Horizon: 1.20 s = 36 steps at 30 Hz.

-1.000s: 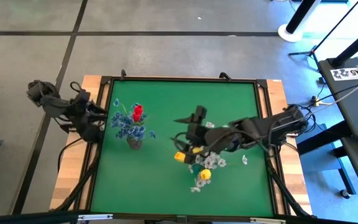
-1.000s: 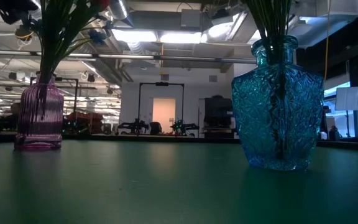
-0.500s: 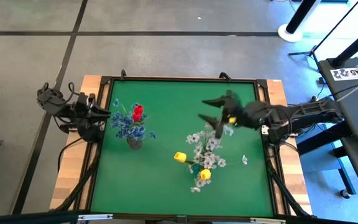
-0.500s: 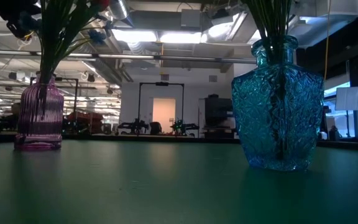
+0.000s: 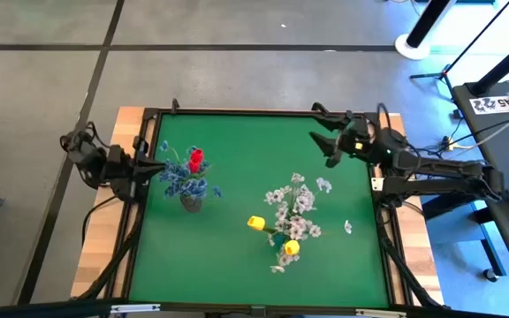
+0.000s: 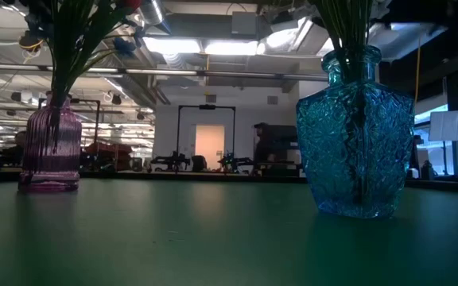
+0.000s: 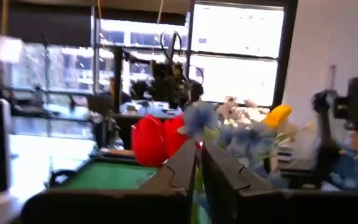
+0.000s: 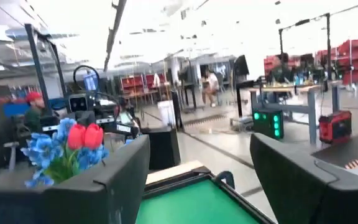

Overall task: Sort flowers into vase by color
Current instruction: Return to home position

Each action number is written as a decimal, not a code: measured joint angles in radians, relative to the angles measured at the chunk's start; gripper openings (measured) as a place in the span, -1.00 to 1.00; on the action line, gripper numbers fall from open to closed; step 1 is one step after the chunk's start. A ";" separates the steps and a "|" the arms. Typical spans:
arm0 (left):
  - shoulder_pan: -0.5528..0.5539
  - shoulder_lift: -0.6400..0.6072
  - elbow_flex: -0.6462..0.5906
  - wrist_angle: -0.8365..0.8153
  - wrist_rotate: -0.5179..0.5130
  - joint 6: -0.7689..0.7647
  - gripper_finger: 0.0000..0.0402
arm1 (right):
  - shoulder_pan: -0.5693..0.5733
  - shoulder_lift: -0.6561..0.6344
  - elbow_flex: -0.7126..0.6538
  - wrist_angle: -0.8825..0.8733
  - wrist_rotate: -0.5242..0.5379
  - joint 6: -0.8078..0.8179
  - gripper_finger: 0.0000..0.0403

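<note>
Facing flowers (image 5: 186, 179), right end effector (image 5: 323, 148) well apart

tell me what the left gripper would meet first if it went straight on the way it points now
Most likely the blue-blossom sprigs standing in the purple glass vase, with the red tulip-like bud just beside them. The left gripper points straight at that bunch; height is hard to judge.

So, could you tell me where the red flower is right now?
The red flower stands in the high view's left half, among the blue flowers in the purple vase, near the left gripper.
</note>
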State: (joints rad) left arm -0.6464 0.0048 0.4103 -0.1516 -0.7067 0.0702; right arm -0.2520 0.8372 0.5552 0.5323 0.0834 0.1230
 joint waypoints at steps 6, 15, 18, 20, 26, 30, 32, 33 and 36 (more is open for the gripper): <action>0.037 -0.001 0.078 -0.008 -0.101 0.044 -0.99 | -0.030 -0.142 -0.226 0.140 -0.041 0.044 0.37; 0.088 0.000 -0.026 -0.098 -0.214 -0.130 -0.99 | -0.030 -0.331 -0.544 0.552 -0.058 0.059 0.37; 0.118 -0.001 -0.065 -0.075 -0.189 -0.193 -1.00 | -0.023 -0.380 -0.537 0.444 -0.088 0.074 0.37; 0.135 0.000 -0.094 -0.060 -0.161 -0.225 -0.99 | -0.015 -0.381 -0.538 0.423 -0.104 0.072 0.37; 0.148 -0.001 -0.149 -0.059 0.008 -0.323 -0.99 | 0.022 -0.367 -0.543 0.317 -0.095 0.021 0.37; 0.148 -0.002 -0.211 0.007 0.088 -0.277 -0.99 | 0.022 -0.329 -0.544 0.280 -0.086 0.002 0.37; 0.148 -0.002 -0.224 0.023 0.159 -0.272 -0.99 | 0.022 -0.304 -0.545 0.274 -0.063 -0.013 0.37; 0.148 -0.002 -0.229 0.021 0.187 -0.267 -0.99 | 0.022 -0.289 -0.545 0.276 -0.057 -0.023 0.37; 0.148 -0.002 -0.230 0.026 0.229 -0.246 -0.99 | 0.018 -0.248 -0.545 0.279 -0.050 -0.027 0.37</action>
State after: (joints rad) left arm -0.4988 0.0032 0.1806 -0.1256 -0.4782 -0.1759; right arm -0.2341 0.5896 0.0101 0.8109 0.0338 0.0963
